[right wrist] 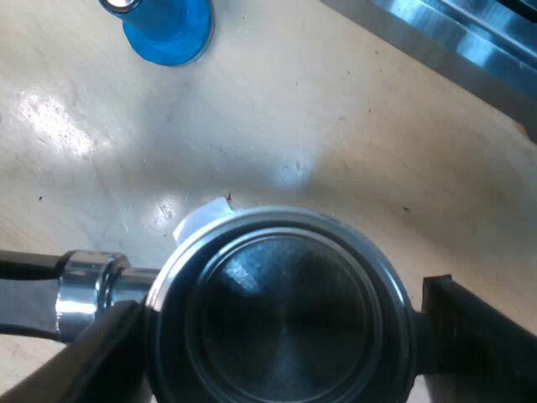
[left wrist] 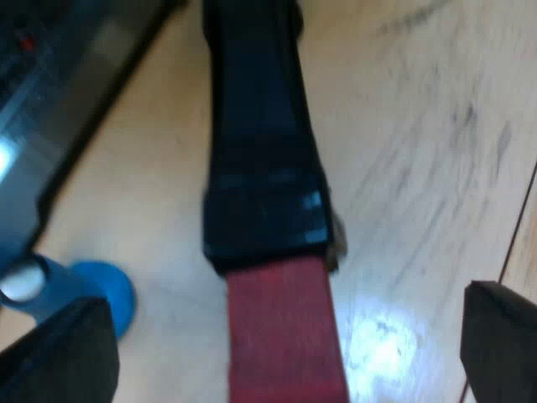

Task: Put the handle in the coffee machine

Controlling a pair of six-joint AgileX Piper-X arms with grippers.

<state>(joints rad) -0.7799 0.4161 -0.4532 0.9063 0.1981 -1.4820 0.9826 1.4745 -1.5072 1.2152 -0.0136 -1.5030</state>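
Observation:
The metal holder's round basket [right wrist: 281,311] sits between my right gripper's [right wrist: 285,344] black fingers [right wrist: 474,332], which press on its rim from both sides; its chrome neck [right wrist: 88,290] leads off to the dark handle. In the left wrist view that dark handle [left wrist: 260,151] runs down to its red end [left wrist: 285,336], midway between the wide-apart fingers [left wrist: 59,353] of my left gripper [left wrist: 281,353]. The left gripper is open, and neither finger touches the handle.
A blue tamper [right wrist: 168,25] stands on the pale wooden tabletop [right wrist: 319,126], close to my left gripper's finger [left wrist: 92,290]. The espresso machine's dark base [left wrist: 50,101] and its shiny metal edge [right wrist: 453,42] border the table beyond the holder.

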